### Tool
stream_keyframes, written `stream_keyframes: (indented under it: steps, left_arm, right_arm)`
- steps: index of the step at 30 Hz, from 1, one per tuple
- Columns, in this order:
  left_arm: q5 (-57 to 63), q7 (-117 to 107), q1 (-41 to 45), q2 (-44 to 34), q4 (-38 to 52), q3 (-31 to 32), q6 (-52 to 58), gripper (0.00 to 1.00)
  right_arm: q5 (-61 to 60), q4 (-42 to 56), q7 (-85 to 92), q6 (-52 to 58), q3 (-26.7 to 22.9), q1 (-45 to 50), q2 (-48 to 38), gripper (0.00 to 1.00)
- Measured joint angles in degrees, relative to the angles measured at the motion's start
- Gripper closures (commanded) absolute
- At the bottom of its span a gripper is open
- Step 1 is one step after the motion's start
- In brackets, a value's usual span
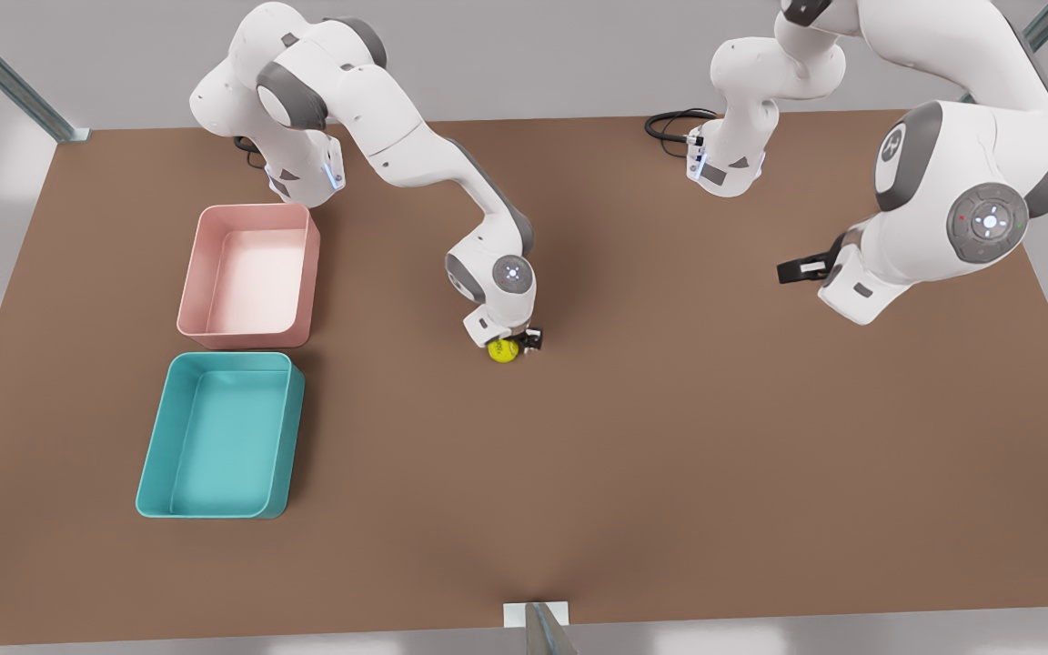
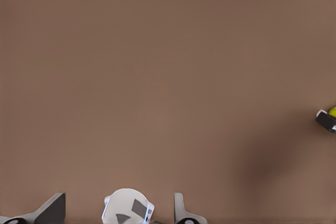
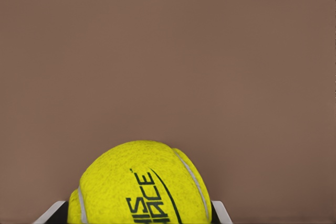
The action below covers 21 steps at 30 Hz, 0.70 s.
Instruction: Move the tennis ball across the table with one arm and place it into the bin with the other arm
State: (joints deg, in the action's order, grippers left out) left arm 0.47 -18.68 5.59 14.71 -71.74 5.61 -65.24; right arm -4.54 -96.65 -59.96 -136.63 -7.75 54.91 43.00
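front view: the bin (image 1: 219, 437) is seen nearest, the tennis ball (image 1: 502, 351) mid-table (image 1: 670, 437), pinched by the right gripper (image 1: 508, 344). the left gripper (image 1: 792, 269) is held farther right, jaws spread.

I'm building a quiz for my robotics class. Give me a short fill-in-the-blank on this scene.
1. The right gripper is at the ____ ball.
2. The bin nearest the front view's bottom edge is ____ in colour.
3. The pink tub sits on the ____.
4. The left gripper hangs apart from the ball, on the front view's ____.

Missing words: tennis; teal; table; right
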Motion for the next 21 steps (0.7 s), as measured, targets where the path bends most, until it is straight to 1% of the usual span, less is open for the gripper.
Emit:
stream_keyframes:
  steps: [1, 2, 3, 8, 10, 13, 16, 18, 21]
  left_arm:
    - [-0.01, -0.04, -0.06, 0.02, 0.04, 0.00, -0.02, 0.00]
    - [-0.02, -0.07, -0.11, 0.03, 0.06, 0.00, -0.03, 0.00]
    - [-0.05, -0.10, -0.14, 0.03, 0.07, 0.00, -0.04, 0.00]
    - [-0.30, -0.22, -0.23, 0.44, 0.08, -0.03, -0.21, 0.00]
    - [-0.38, -0.26, -0.15, 0.47, 0.08, -0.01, -0.27, 0.00]
    - [-0.45, -0.31, -0.26, 0.47, 0.08, -0.04, -0.32, 0.00]
    - [-0.50, -0.35, -0.39, 1.04, 0.08, -0.05, -0.38, 0.00]
    - [-0.71, -0.38, -0.29, 1.21, 0.08, -0.02, -0.42, 0.00]
    - [-1.12, -0.45, -0.20, 1.26, 0.08, -0.01, -0.37, 0.00]
  right_arm:
    - [0.00, -0.07, -0.11, -0.09, -0.01, -0.03, -0.02, 0.08]
    - [-0.01, -0.09, -0.21, -0.21, 0.00, -0.05, -0.03, 0.20]
    - [-0.02, -0.06, -0.30, -0.32, 0.01, -0.06, -0.04, 0.26]
    - [-0.11, 0.52, -0.62, -0.69, 0.03, -1.28, -1.36, 0.26]
    - [-0.10, 0.80, -0.67, -0.63, 0.03, -3.23, -2.87, 0.26]
    - [1.78, 1.05, 0.19, -0.38, -0.06, -8.38, -5.36, 0.26]
    - [3.58, 1.09, 3.86, 1.76, -0.71, -15.68, -8.93, 0.25]
    - [4.17, 1.86, 7.56, 4.23, -3.58, -18.81, -10.33, 0.25]
    - [4.64, 2.78, 14.60, 7.47, -11.72, -19.87, -10.93, 0.25]
